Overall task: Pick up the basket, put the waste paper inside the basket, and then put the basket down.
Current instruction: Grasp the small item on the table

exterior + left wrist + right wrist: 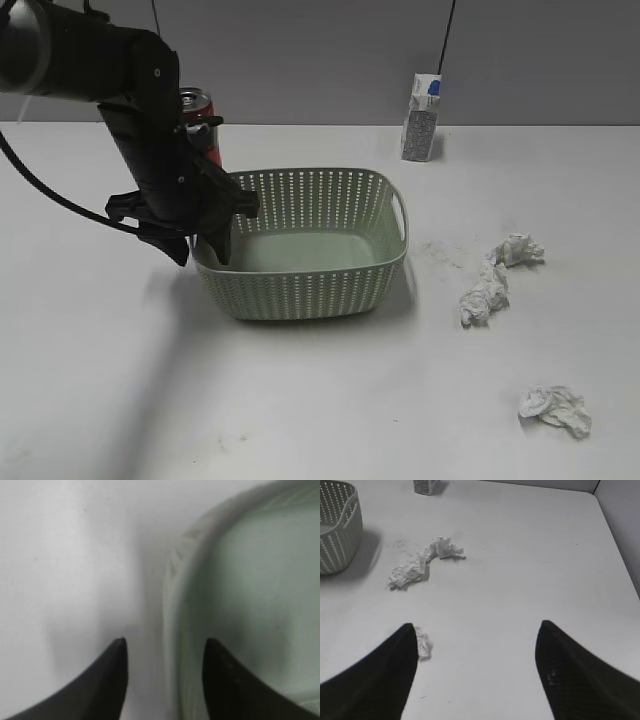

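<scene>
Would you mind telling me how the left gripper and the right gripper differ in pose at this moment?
The left gripper is down at the basket, its fingers astride the near-left rim; the right gripper hangs above bare table, with nothing between its fingers. The left's fingers stand closer together, the right's spread wide. Both are open, holding nothing.

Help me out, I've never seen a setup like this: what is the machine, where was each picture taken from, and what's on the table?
It is a robot with two arms, each ending in a two-fingered gripper. One picture looks at the white table from the front; the other two come from cameras on the wrists, so the dark points are gripper fingers.

The left gripper is open, one finger on each side of the rim of the green basket; it holds nothing yet. The right gripper hangs open above the table.

Also there: three wads of waste paper, a carton and a red can.
</scene>
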Available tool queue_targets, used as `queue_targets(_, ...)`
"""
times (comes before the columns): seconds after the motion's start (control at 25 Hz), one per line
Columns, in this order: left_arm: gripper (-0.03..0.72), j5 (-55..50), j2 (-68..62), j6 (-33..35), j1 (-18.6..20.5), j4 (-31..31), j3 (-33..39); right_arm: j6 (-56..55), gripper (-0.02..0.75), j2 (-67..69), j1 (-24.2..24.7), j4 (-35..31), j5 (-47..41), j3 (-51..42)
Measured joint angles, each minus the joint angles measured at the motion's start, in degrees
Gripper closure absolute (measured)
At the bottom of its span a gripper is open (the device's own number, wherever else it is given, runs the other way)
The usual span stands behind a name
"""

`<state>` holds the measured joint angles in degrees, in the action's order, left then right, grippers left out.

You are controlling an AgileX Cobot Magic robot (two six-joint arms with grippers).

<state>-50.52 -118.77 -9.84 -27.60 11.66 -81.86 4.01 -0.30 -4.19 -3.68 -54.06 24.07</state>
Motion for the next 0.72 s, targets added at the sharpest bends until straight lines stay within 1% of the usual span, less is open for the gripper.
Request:
queue_targets(0.08,0.379,0.07,0.00,-0.05,0.00,0.00,0.00,0.00,0.186,0.00,0.00,0.00,0.00,0.00)
queue_targets(0.16,0.511,0.07,0.00,-0.11,0.00,0.06,0.00,0.00,0.186,0.00,0.00,0.00,0.00,0.00)
queue_targets(0.28,0.662,0.07,0.62,-0.18,0.00,0.09,0.00,0.00,0.186,0.00,0.00,0.00,0.00,0.00)
queue_targets(0.32,0.685,0.02,1.10,-0.09,0.00,-0.10,0.00,0.00,0.186,0.00,0.00,0.00,0.00,0.00)
queue_targets(0.36,0.688,-0.56,1.66,0.09,0.00,-0.53,0.00,0.00,0.186,0.00,0.00,0.00,0.00,0.00)
queue_targets(0.64,0.688,-4.13,7.51,-0.36,0.00,-1.39,0.00,0.00,0.188,0.40,0.00,-0.06,0.06,0.00)
queue_targets(0.72,0.688,-4.18,9.09,-1.54,-0.07,-1.44,0.72,0.00,0.205,1.86,0.00,-0.12,0.18,0.29)
